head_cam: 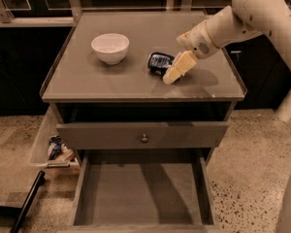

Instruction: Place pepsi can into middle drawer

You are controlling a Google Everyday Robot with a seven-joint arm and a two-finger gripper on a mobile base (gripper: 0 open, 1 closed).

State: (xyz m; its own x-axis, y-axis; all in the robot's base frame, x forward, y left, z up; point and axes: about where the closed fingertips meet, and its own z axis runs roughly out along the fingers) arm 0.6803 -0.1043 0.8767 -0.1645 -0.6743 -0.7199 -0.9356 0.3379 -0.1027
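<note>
The pepsi can [158, 62], dark blue and dented, lies on its side on the cabinet top [102, 79], right of centre. My gripper [177, 68] comes down from the upper right and sits against the can's right end, just above the top; it covers that end of the can. The middle drawer [140, 188] is pulled far out at the bottom of the view, with a bare grey floor and low side walls.
A white bowl [110, 47] stands on the cabinet top, left of the can. The drawer with the round knob [143, 136] sticks out slightly above the open one. A clear bin [51, 147] with litter sits at the cabinet's left, and a dark pole [26, 203] lies on the speckled floor.
</note>
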